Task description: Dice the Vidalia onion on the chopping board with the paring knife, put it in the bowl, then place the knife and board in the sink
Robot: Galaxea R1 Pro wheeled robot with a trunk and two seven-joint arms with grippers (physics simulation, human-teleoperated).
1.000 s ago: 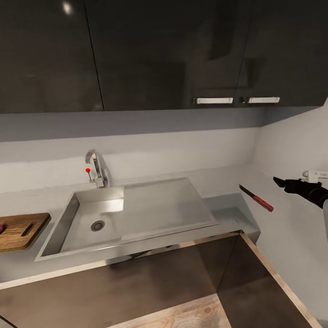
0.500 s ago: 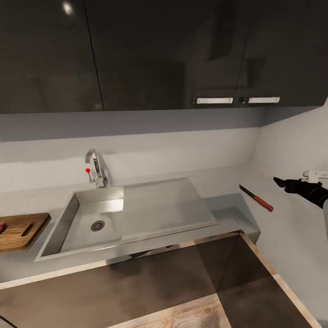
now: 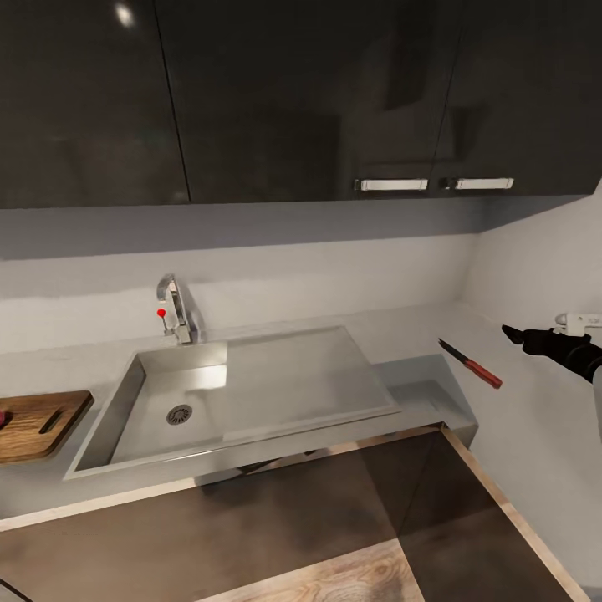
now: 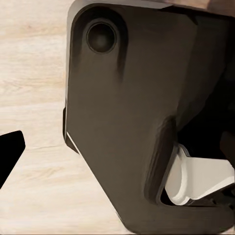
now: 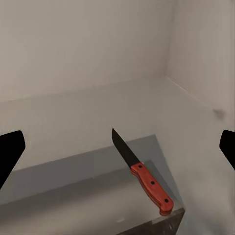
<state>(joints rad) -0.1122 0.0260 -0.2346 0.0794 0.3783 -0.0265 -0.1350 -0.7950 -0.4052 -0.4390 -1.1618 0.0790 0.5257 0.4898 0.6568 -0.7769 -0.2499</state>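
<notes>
The paring knife [image 3: 471,364], dark blade and red handle, lies on the grey countertop [image 3: 418,393] at its right end, near the wall corner. My right gripper [image 3: 522,339] hovers open just right of it and apart from it. In the right wrist view the knife [image 5: 147,183] lies ahead between the widely spread fingertips [image 5: 10,152]. The steel sink [image 3: 125,393] with round drain, drainboard [image 3: 301,372] and chrome tap [image 3: 176,309] sits mid-counter. The chopping board [image 3: 38,422] lies at the far left, with a small dark reddish thing [image 3: 2,415] at the frame's edge. The bowl is out of view.
Dark wall cabinets [image 3: 293,92] hang above the counter. A dark cabinet top with a light edge [image 3: 468,502] juts out below on the right. The left wrist view looks down at the robot's dark base [image 4: 137,122] and a pale wooden floor [image 4: 34,88].
</notes>
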